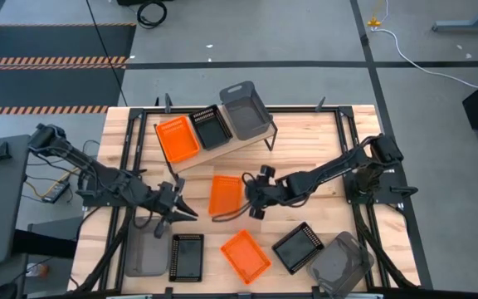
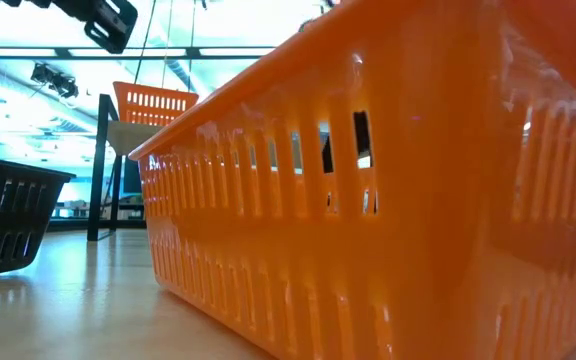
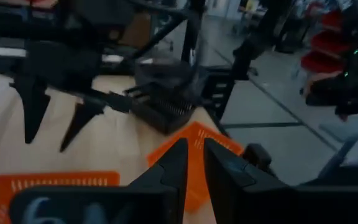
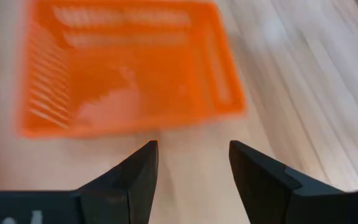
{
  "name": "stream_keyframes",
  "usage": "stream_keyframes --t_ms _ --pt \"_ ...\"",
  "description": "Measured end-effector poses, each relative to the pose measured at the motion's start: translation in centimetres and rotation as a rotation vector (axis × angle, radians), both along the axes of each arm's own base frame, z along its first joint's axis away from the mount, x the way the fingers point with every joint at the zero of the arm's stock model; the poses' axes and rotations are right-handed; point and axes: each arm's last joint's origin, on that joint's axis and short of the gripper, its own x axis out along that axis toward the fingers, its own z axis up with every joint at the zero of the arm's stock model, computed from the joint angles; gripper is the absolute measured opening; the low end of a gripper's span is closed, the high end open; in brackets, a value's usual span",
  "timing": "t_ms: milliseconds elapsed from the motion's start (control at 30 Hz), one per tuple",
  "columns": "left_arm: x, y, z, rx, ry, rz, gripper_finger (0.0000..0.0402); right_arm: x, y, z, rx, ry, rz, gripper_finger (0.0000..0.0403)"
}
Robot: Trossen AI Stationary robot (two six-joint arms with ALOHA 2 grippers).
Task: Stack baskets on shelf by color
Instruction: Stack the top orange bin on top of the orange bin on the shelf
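Note:
The shelf (image 1: pixel 222 148) stands at the table's far middle and carries an orange basket (image 1: pixel 177 139), a black one (image 1: pixel 211 126) and a grey one (image 1: pixel 246 108), side by side. A second orange basket (image 1: pixel 225 194) (image 4: pixel 129 62) lies flat on the table's middle. My right gripper (image 1: pixel 251 199) (image 4: pixel 193 162) is open just right of it, its fingers pointing at it without touching. My left gripper (image 1: pixel 182 213) (image 3: pixel 194 165) hovers left of that basket, with its fingers close together and nothing between them. A third orange basket (image 1: pixel 245 255) (image 2: pixel 368 200) sits near the near edge.
Along the near edge stand a grey basket (image 1: pixel 146 249), a black basket (image 1: pixel 187 257) (image 2: pixel 8 220), another black basket (image 1: pixel 299 247) and a grey one (image 1: pixel 341 264). Black frame bars run along the table's sides. Bare wood lies between the shelf and the middle basket.

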Motion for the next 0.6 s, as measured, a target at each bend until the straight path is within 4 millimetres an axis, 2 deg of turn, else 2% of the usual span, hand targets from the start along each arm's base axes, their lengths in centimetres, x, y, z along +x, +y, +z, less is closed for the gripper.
stream_keyframes --t_ms 167,300,433,600 --pt "1.3 -0.3 -1.6 0.058 0.086 0.074 0.0094 0.0 -0.6 0.0 0.011 0.001 -0.042 0.0198" --pt "3.0 -0.7 -2.2 0.075 0.153 0.104 0.0130 -0.1 -0.6 1.4 0.008 -0.056 -0.028 0.0193" --pt "4.5 -1.4 -3.3 0.117 0.223 0.110 0.0160 -0.9 -0.7 4.7 0.019 -0.173 -0.010 0.0189" --pt "6.0 -1.7 -5.0 0.178 0.339 0.131 0.0180 -3.3 -1.0 9.6 0.031 -0.323 -0.018 0.0187"
